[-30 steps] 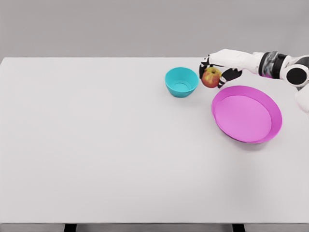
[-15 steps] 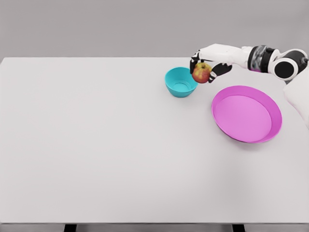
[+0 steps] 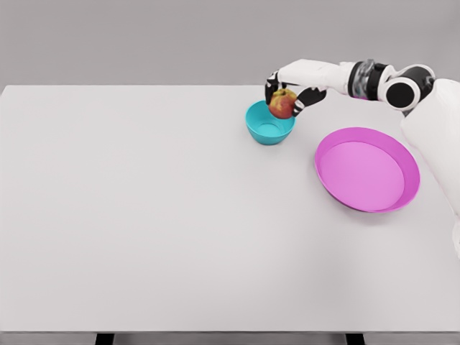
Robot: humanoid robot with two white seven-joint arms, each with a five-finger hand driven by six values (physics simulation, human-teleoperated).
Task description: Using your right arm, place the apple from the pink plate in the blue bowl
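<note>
You see the plate (image 3: 367,169) nearest, bare inside. Behind it, the right hand (image 3: 287,90) grips the apple (image 3: 282,104) (fingers partly hidden behind it) over the bowl's (image 3: 269,123) rim; a second ago it hung right of the bowl.

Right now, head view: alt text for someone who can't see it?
The robot's right hand holds a red-yellow apple over the far right rim of a blue bowl on a white table. An empty pink plate sits to the bowl's right, nearer the camera.
</note>
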